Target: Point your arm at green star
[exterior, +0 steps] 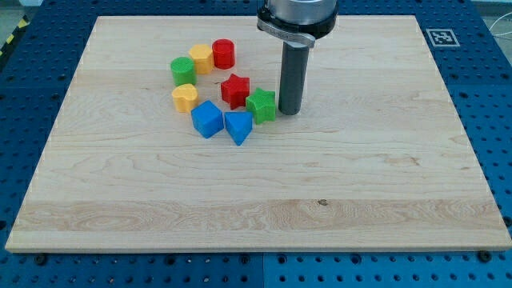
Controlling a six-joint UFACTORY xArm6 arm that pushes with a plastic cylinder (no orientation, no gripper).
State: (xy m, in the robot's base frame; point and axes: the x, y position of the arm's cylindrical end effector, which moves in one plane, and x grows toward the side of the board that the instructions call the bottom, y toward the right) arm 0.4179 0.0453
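Observation:
The green star (262, 106) lies on the wooden board (360, 176), a little above the board's middle and left of centre. My tip (289, 110) stands just to the star's right, very close to it or touching it; I cannot tell which. The dark rod rises straight from the tip to the arm's head at the view's top.
Left of the star are a red star (235, 90), a blue triangular block (238, 126), a blue block (207, 119), a yellow heart (185, 97), a green cylinder (183, 70), a yellow block (201, 58) and a red cylinder (223, 54).

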